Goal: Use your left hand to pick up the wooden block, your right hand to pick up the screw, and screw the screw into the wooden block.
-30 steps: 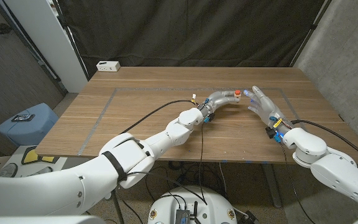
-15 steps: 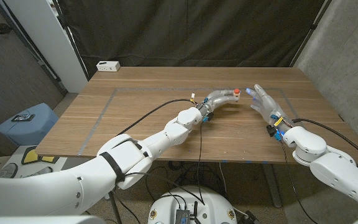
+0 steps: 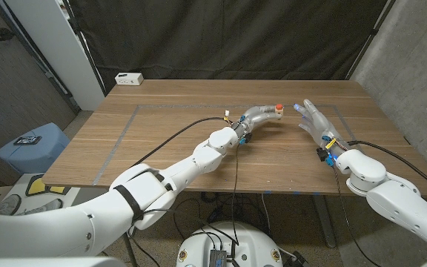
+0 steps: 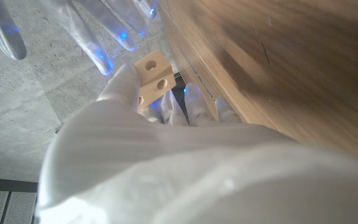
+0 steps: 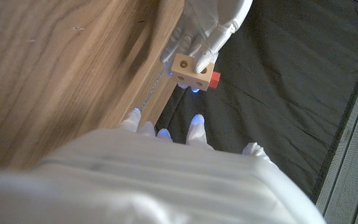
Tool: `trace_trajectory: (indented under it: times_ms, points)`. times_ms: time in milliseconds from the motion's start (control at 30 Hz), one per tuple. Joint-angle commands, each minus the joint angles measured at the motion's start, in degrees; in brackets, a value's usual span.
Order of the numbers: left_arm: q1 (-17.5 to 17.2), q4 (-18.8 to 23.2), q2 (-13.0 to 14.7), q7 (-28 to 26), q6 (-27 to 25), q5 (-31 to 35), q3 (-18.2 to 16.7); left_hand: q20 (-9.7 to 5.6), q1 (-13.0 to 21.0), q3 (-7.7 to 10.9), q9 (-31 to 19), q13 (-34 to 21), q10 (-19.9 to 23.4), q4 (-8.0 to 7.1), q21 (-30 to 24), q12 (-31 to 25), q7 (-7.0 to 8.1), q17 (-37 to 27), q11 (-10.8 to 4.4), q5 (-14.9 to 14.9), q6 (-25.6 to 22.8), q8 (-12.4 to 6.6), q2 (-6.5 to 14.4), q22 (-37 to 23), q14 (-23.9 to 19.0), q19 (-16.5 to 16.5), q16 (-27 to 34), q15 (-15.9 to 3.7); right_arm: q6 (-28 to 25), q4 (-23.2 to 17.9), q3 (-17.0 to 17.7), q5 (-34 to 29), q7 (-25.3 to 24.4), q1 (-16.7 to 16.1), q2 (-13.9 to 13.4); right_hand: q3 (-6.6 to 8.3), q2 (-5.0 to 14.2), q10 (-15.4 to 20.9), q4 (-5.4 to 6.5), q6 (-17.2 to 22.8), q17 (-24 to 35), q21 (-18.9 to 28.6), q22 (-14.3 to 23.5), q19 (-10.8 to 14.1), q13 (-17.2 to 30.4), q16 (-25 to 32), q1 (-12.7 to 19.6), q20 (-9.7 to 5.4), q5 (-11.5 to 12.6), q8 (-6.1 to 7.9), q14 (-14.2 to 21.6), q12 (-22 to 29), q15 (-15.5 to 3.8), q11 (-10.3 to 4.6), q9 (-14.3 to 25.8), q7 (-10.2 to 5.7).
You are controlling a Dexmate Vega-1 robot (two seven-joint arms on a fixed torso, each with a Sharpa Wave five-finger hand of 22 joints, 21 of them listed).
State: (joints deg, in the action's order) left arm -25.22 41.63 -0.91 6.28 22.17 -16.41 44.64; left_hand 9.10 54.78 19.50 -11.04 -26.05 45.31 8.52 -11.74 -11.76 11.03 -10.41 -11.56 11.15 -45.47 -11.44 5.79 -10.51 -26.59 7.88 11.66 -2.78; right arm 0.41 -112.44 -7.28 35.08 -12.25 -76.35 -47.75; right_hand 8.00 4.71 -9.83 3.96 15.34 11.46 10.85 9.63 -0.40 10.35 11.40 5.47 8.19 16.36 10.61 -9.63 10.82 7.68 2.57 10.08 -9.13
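over the table's far middle: the wooden block (image 5: 190,70) is held above the wooden table (image 3: 169,141), pinched in the left hand (image 3: 262,116)
left hand: fingers are clamped on the block, as seen in the left wrist view (image 4: 152,76)
screw: a red piece (image 5: 214,78) is seen at the block's side; whether it is the screw cannot be told
right hand (image 3: 313,121): fingers are spread apart, nothing is held, just beside the block

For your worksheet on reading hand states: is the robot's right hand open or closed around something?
Open. The right hand has its fingers spread and holds nothing, apart from the wooden block gripped by the left hand.
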Motion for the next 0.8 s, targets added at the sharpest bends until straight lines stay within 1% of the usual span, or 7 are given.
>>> trace_trajectory:
  times_ms: [33, 267, 433, 533, 600, 700, 800]
  points:
    - [-1.4, 7.8, 4.1, -1.1, -4.0, 0.4, -0.4, 0.21, -0.2, 0.41, -0.2, -1.0, 1.6, -0.40, -0.2, -1.2, 0.40, -0.2, -1.02, 0.3, -1.0, -0.23, 0.3, -0.1, -0.3, 0.0, 0.1, -2.65, -0.5, 0.7, -1.3, -1.2, -1.5, 2.2, 1.0, 0.35, 0.25, -4.2, -0.06, -0.1, 0.0, 0.0, 0.1, 0.2, 0.1, 0.3, 0.2, -0.11, 0.6, -0.16, -7.1, 0.3, -0.06, -0.13, 0.1, -0.22]
    - [-0.7, 9.6, 5.8, -0.6, -4.7, 0.9, -0.4, 0.25, -0.2, 0.54, -0.2, -0.9, 1.5, -0.33, -0.2, -1.1, 0.39, -0.2, -1.01, 0.3, -1.0, -0.18, 0.4, -0.1, -0.3, 0.0, 0.0, -2.49, 0.0, 0.7, -1.8, -2.1, -2.6, 2.8, 1.7, 0.36, 0.24, -3.8, -0.09, -0.2, 0.0, 0.1, 0.1, 0.4, 0.1, 0.4, 0.2, -0.29, 0.6, -0.15, -6.8, 0.4, -0.09, -0.09, 0.1, -0.30]
    - [-0.3, 9.9, 6.4, 0.6, -4.5, 0.5, -0.6, 0.28, -0.3, 0.57, -0.2, -0.9, 1.5, -0.33, -0.2, -1.1, 0.29, -0.2, -1.01, 0.3, -0.9, -0.16, 0.4, -0.1, -0.3, -0.1, 0.0, -2.41, -0.6, 0.2, -2.2, -2.9, -3.7, 3.3, 2.0, 0.36, 0.24, -3.6, -0.10, -0.2, 0.0, 0.1, 0.1, 0.5, 0.1, 0.5, 0.3, -0.39, 0.6, -0.14, -6.7, 0.5, -0.08, -0.04, 0.1, -0.34]
    - [0.2, 9.8, 6.8, 1.7, -4.4, 0.3, -0.6, 0.31, -0.3, 0.60, -0.2, -0.9, 1.5, -0.31, -0.2, -1.1, 0.25, -0.2, -1.00, 0.3, -0.8, -0.09, 0.4, -0.1, -0.3, -0.1, 0.0, -2.46, -0.2, 0.5, -2.7, -3.6, -4.5, 3.8, 2.8, 0.36, 0.24, -3.6, -0.11, -0.2, 0.0, 0.2, 0.1, 0.6, 0.1, 0.5, 0.3, -0.42, 0.6, -0.14, -6.7, 0.5, -0.10, -0.04, 0.1, -0.31]
    - [0.8, 8.9, 6.7, 2.3, -4.0, 0.5, -0.4, 0.33, -0.3, 0.63, -0.2, -0.9, 1.5, -0.30, -0.2, -1.0, 0.22, -0.2, -1.00, 0.3, -0.7, -0.07, 0.5, -0.1, -0.2, -0.1, 0.0, -2.48, 0.3, 1.4, -3.2, -4.0, -4.5, 4.5, 3.3, 0.37, 0.22, -3.4, -0.15, -0.2, 0.0, 0.1, 0.1, 0.6, 0.1, 0.5, 0.3, -0.49, 0.6, -0.09, -6.5, 0.5, -0.10, -0.08, 0.1, -0.18]
    - [0.7, 10.2, 6.9, 1.5, -5.3, 0.7, -0.4, 0.49, -0.3, 0.73, -0.2, -0.8, 1.4, -0.29, -0.2, -1.0, 0.20, -0.2, -1.00, 0.4, -0.5, 0.02, 0.6, -0.1, -0.2, -0.1, -0.1, -2.37, 1.6, 3.7, -4.1, -4.2, -3.3, 6.2, 4.1, 0.39, 0.21, -3.1, -0.19, 0.1, 0.0, 0.3, 0.1, 1.1, 0.1, 0.6, 0.4, -0.57, 0.6, 0.01, -6.3, 0.6, -0.13, -0.07, 0.1, -0.05]
    - [0.9, 8.9, 6.1, 0.6, -4.4, 1.0, -0.3, 0.58, -0.4, 0.77, -0.2, -0.8, 1.3, -0.32, -0.2, -0.9, 0.23, -0.2, -1.00, 0.4, -0.4, 0.08, 0.6, -0.1, -0.1, 0.0, -0.1, -2.42, 3.5, 7.5, -5.5, -4.5, -0.9, 8.8, 5.1, 0.39, 0.20, -3.0, -0.22, 0.1, 0.0, 0.3, 0.1, 1.1, 0.1, 0.6, 0.4, -0.58, 0.6, 0.02, -6.1, 0.6, -0.14, -0.07, 0.1, -0.02]
